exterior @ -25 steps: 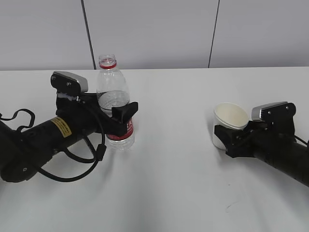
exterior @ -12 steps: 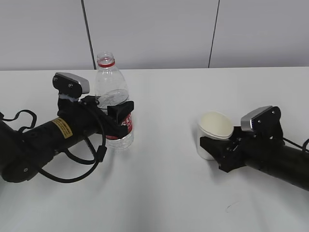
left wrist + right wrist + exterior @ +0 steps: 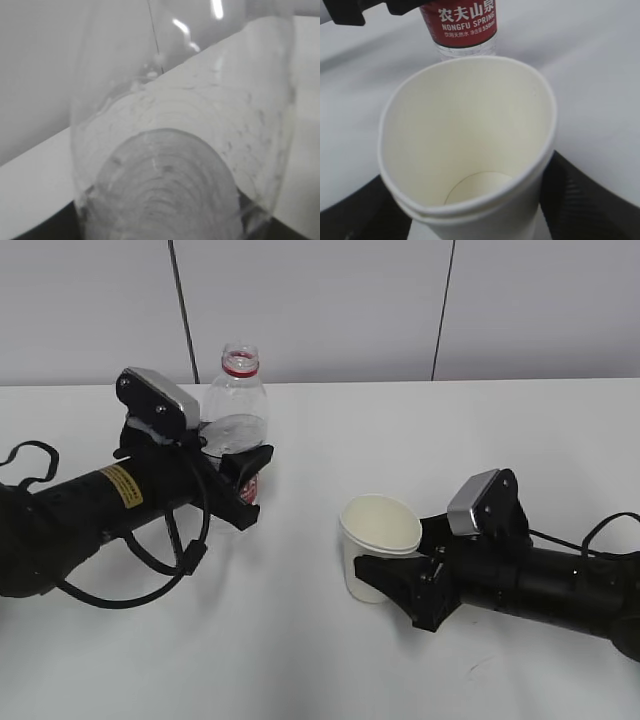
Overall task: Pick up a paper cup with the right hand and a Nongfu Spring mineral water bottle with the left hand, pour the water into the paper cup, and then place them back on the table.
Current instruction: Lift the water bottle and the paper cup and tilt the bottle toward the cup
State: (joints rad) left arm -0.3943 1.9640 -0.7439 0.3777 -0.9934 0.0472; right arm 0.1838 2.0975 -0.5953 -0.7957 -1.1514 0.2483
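Observation:
The Nongfu Spring mineral water bottle (image 3: 236,420), clear, capless, with a red neck ring, stands upright on the table (image 3: 320,660). My left gripper (image 3: 236,476) is shut on its labelled lower part. The bottle fills the left wrist view (image 3: 175,150), droplets on its inside wall; the water level is unclear. The red label shows in the right wrist view (image 3: 465,20). My right gripper (image 3: 402,565) is shut on the white paper cup (image 3: 378,545), upright and low over the table. The cup's inside (image 3: 470,150) is dry and empty, with my right fingers (image 3: 590,200) on both sides.
A grey panelled wall (image 3: 320,300) stands behind the table's far edge. Black cables loop beside the left arm (image 3: 100,505) and behind the right arm (image 3: 560,585). A tip of the left gripper (image 3: 350,12) shows at the top left of the right wrist view.
My right gripper has carried the cup left toward the table's middle. My left gripper has closed on the bottle.

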